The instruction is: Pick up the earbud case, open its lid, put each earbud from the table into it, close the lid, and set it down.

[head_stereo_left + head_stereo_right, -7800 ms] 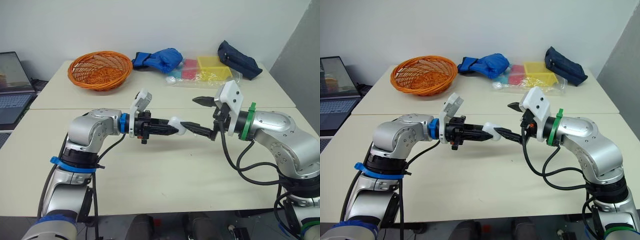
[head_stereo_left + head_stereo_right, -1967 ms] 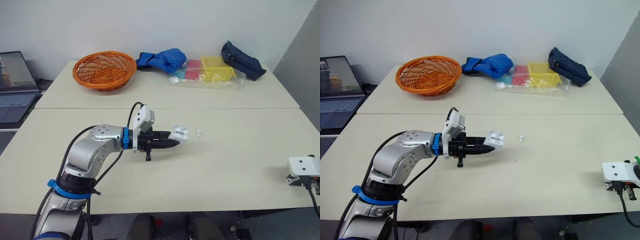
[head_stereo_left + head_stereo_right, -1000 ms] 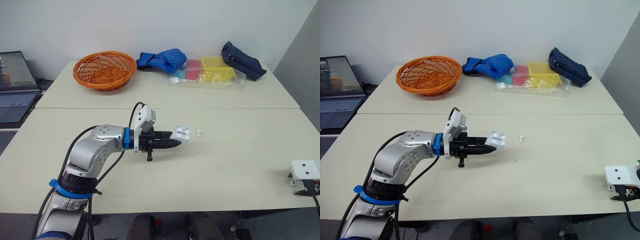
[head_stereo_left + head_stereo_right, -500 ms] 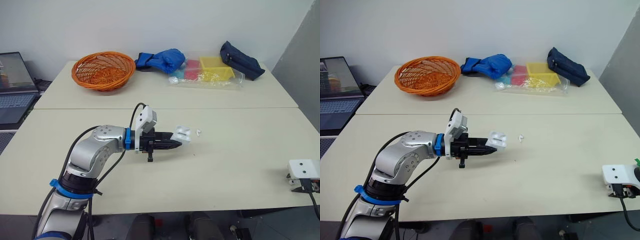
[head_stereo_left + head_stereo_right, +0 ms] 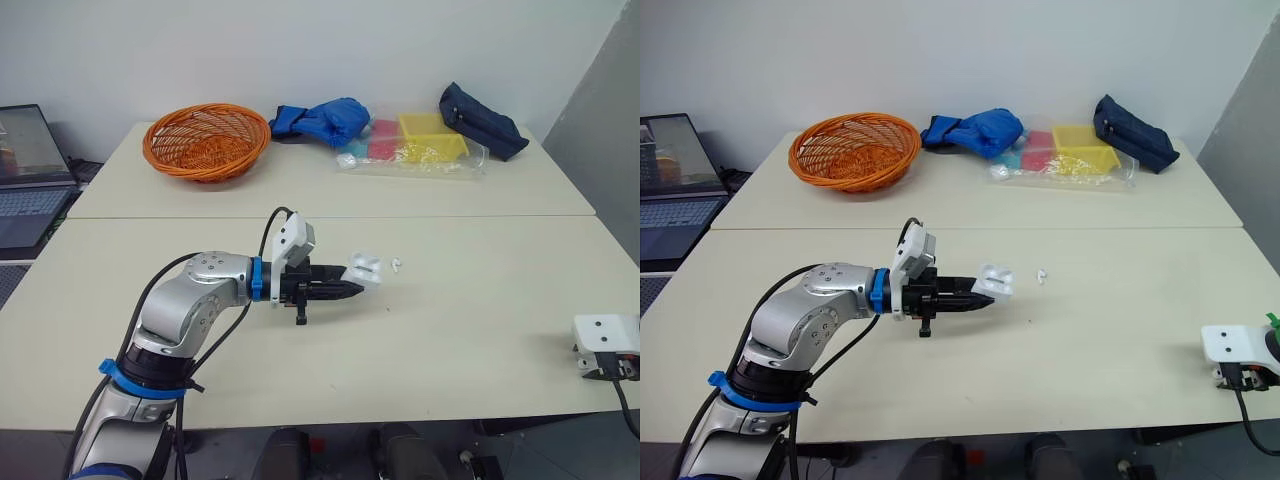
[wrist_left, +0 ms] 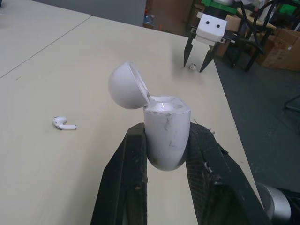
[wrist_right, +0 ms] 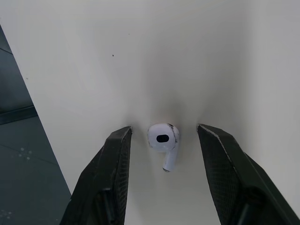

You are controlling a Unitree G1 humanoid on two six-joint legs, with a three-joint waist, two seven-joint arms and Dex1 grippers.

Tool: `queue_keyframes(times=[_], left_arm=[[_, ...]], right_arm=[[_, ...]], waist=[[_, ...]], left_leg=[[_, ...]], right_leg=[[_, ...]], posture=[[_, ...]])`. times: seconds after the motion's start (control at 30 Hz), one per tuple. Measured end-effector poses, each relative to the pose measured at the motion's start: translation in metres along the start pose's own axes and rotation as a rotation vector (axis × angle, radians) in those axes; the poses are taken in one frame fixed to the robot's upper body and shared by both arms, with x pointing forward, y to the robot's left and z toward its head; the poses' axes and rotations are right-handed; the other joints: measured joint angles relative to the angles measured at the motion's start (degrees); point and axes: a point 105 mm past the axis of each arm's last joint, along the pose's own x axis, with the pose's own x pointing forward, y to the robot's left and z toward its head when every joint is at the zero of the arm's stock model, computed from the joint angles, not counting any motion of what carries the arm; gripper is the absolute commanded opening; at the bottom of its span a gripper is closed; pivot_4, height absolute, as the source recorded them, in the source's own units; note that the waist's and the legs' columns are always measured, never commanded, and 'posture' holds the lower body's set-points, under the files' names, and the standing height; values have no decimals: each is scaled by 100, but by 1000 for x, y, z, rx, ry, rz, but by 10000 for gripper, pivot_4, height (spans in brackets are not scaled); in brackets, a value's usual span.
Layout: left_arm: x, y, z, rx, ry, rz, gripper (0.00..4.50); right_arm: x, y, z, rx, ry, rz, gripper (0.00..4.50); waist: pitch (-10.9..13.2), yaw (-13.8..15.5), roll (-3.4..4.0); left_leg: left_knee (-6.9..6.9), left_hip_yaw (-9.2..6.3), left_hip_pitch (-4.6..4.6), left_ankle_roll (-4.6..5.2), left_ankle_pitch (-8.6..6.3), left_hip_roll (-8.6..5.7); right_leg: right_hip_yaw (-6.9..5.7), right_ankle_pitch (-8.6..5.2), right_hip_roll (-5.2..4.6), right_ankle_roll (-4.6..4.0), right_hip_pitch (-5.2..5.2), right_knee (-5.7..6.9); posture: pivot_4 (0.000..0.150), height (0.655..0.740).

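Left gripper (image 5: 348, 288) is clamped on the open earbud case (image 6: 166, 126) over the middle of the table (image 5: 480, 330), one earbud (image 5: 397, 264) just beside it, and the right gripper (image 7: 164, 127) straddles the other earbud (image 7: 163, 139) fingers-wide near the front-right corner, so a sloppy pinch could flick it overboard.

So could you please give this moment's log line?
left tool: holds open case | right tool: open, astride earbud | other earbud: on table
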Motion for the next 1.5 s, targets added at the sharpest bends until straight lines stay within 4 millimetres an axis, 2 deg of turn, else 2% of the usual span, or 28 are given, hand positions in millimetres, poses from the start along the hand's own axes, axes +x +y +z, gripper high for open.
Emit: queue_keyframes(times=[0.4, 0.5, 0.63, 1.0, 1.03, 1.13, 1.2, 1.27, 1.33, 1.37, 1.43, 1.5], left_arm=[[0, 0, 0, 0, 1, 3, 7405], [0, 0, 0, 0, 1, 4, 7405], [-1, 1, 0, 1, 3, 6, 7405], [-1, 1, 0, 3, 6, 13, 7405], [-1, 1, 0, 4, 6, 13, 7405], [-1, 1, 1, 8, -1, 11, 7405], [0, 1, 1, 10, -8, 12, 7405], [3, 5, 4, 13, -39, 31, 7405], [10, 7, 9, 16, -87, 41, 7405], [13, 8, 12, 15, -107, 45, 7405], [14, 12, 17, 11, -142, 70, 7405], [12, 17, 22, 14, -178, 106, 7405]], right_arm=[[0, 0, 2, 8, 0, 12, 22844], [1, 1, 2, 15, 0, 15, 16878], [1, 1, 3, 11, -3, 16, 3742], [1, -1, 8, -3, -21, 15, 3788], [2, -3, 15, -13, -42, 7, 3788], [-2, -19, 63, -46, -208, -61, 3788], [-14, -30, 91, -32, -311, -124, 3788], [-37, -50, 134, 62, -518, -245, 3788], [-66, -63, 182, 154, -778, -332, 3788], [-81, -67, 199, 192, -887, -375, 3788], [-105, -75, 218, 271, -1052, -453, 3788], [-122, -81, 225, 373, -1174, -511, 3788]], waist=[[0, 0, 0], [0, 0, 0], [0, -1, 0], [0, -6, 0], [0, -9, 0], [0, -19, 5], [0, 7, 7], [2, -2, 4], [3, 5, 2], [2, 18, 2], [2, 54, 2], [2, 114, 2]], left_leg=[[-2, 0, 1, 0, 0, 0], [-2, -1, 1, 0, 0, 0], [-1, 1, 1, 0, 0, 0], [-1, 1, 2, 0, 0, 1], [-2, 1, 4, 0, 0, 2], [-3, -3, 8, 0, 0, 3], [-4, -7, 6, -1, 0, 2], [0, -6, 2, -1, 0, 7], [-1, -13, -5, -2, 1, 5], [0, -20, -10, -2, 1, 4], [-2, -24, -17, -2, 1, 0], [-4, -21, -26, -2, 0, -1]], right_leg=[[-1, -1, 0, -1, 0, 0], [-1, -1, 0, -1, 0, 0], [1, 0, 0, 0, 0, 0], [0, 0, 1, 0, 0, 1], [1, 0, 1, 0, 0, 3], [1, 3, 3, 3, -1, 10], [-4, 10, 3, 16, -1, 10], [-4, 14, 2, 17, -2, 8], [-7, 21, 1, 28, -2, 7], [-12, 21, 1, 28, -4, 6], [-17, 21, -1, 27, -4, 1], [-18, 34, -5, 5, -8, -6]], posture=[[1500, 7400], [1500, 7400], [1500, 7400], [1500, 7400], [1500, 7400], [1500, 7400], [1500, 7400], [1500, 7400], [1500, 7400], [1500, 7400], [1500, 7400], [1500, 7400]])
